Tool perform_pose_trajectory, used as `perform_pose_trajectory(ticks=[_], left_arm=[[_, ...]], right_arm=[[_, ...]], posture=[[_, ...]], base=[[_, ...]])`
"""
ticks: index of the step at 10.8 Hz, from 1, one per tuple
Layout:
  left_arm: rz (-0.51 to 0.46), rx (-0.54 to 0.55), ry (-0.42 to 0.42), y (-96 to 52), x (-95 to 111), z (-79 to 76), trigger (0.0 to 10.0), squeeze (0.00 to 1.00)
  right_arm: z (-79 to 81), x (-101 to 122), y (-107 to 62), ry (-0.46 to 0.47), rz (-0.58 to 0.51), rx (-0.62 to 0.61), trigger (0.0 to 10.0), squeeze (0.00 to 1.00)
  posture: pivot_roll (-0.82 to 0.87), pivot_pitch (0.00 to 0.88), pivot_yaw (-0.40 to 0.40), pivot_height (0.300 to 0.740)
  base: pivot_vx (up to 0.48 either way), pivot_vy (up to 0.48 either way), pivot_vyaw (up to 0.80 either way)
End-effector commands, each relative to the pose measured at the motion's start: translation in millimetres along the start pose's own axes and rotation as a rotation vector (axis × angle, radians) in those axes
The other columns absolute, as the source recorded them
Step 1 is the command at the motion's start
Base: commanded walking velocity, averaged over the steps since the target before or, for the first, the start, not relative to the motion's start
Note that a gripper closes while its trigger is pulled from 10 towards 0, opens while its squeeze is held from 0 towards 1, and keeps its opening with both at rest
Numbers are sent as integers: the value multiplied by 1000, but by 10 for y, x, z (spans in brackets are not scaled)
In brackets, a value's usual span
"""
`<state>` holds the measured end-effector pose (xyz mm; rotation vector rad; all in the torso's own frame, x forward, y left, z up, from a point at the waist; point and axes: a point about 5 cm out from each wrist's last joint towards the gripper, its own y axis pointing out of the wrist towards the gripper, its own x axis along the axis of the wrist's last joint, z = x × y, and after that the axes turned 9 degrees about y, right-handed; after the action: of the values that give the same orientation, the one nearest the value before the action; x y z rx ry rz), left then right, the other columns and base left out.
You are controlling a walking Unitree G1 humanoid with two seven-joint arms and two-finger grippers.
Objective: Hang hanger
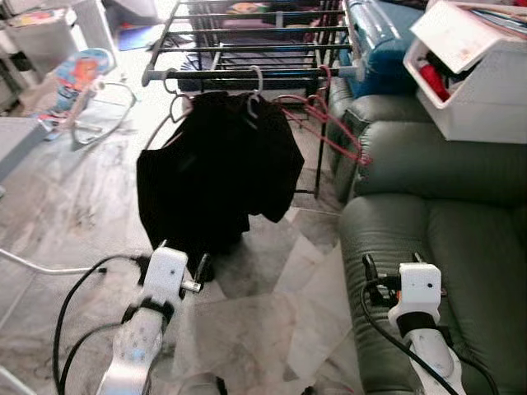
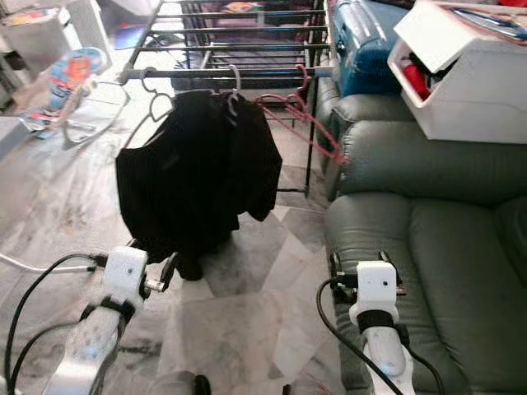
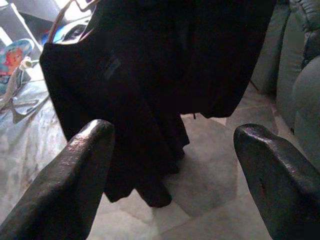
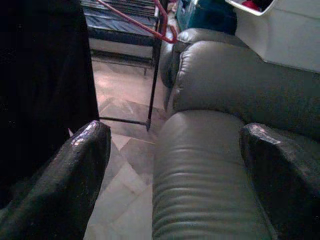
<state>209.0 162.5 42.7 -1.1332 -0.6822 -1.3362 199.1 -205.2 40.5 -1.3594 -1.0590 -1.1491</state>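
Observation:
A black garment (image 1: 218, 173) hangs on a white hanger (image 1: 257, 82) from the front rail (image 1: 222, 75) of a black drying rack. An empty pale hanger (image 1: 169, 115) hangs to its left, and red hangers (image 1: 329, 123) to its right. My left gripper (image 1: 183, 253) is low, just in front of the garment's hem, open with nothing in it; the left wrist view shows its fingers (image 3: 80, 175) wide apart facing the black cloth (image 3: 150, 90). My right gripper (image 1: 392, 262) is open too, over the front of the green sofa (image 4: 210, 150).
The green leather sofa (image 1: 445, 222) fills the right side, with a white box (image 1: 486, 82) and a blue case (image 1: 379, 41) behind it. A baby bouncer (image 1: 82, 74) stands at the far left. Black cables (image 1: 74, 296) run along my arms.

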Motion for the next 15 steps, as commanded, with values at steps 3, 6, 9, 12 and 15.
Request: perform_pose_trajectory(ticks=[3, 6, 9, 12, 15], left_arm=[[2, 36, 26, 37, 13, 97, 10000, 0], [41, -41, 6, 45, -27, -11, 10000, 0], [-22, -60, -133, 85, 29, 140, 10000, 0], [-36, 50, -69, 62, 58, 173, 10000, 43], [-42, 87, -101, 43, 60, 152, 10000, 1000]], right_arm=[[77, 97, 132, -45, -21, 55, 10000, 0], [113, 132, 156, -50, -23, 97, 10000, 0], [146, 190, 266, -47, -36, 120, 10000, 0], [180, 170, 229, -41, -27, 136, 10000, 0], [185, 171, 257, -41, -24, 147, 10000, 0]], posture=[[-49, 0, 16, 740], [-49, 0, 7, 740], [-41, 0, -2, 740], [-42, 0, -13, 740], [-42, 0, -18, 740]], base=[[0, 0, 800], [0, 0, 800], [0, 0, 800], [0, 0, 800], [0, 0, 800]])
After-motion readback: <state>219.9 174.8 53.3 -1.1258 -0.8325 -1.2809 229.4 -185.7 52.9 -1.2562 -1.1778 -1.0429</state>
